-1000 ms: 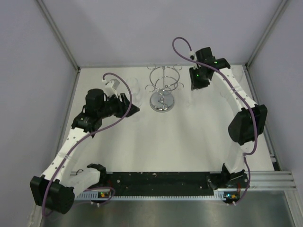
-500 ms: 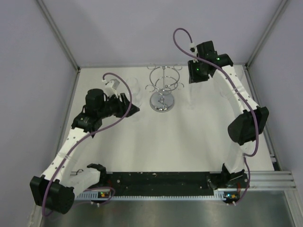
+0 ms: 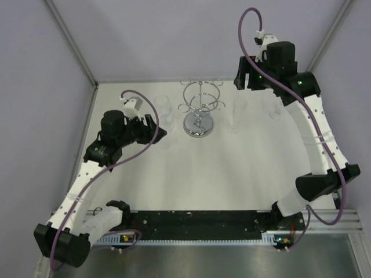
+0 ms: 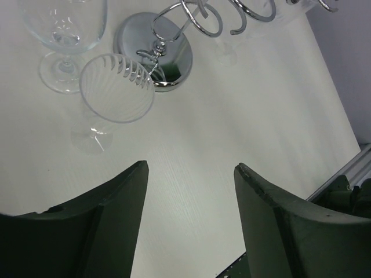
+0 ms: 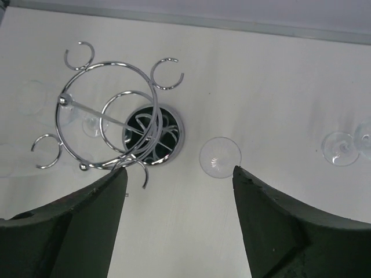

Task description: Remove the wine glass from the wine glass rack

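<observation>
The chrome wine glass rack (image 3: 200,110) stands at mid-back of the table; its wire loops look empty in the right wrist view (image 5: 110,116). Clear wine glasses stand upright on the table. Two are left of the rack: a ribbed one (image 4: 116,95) and a plain one (image 4: 66,29). One is right of the rack (image 5: 220,157) and another is farther right (image 5: 342,147). My left gripper (image 3: 157,131) is open and empty, near the left glasses. My right gripper (image 3: 243,78) is open and empty, high above the rack's right side.
Grey walls and metal frame posts close in the table at the back and sides. The rack's mirrored base (image 4: 153,52) sits close to the ribbed glass. A black rail (image 3: 197,223) runs along the near edge.
My right arm has risen and swung back and to the right, away from the rack, with the gripper empty. My left gripper has drawn back slightly to the left.
</observation>
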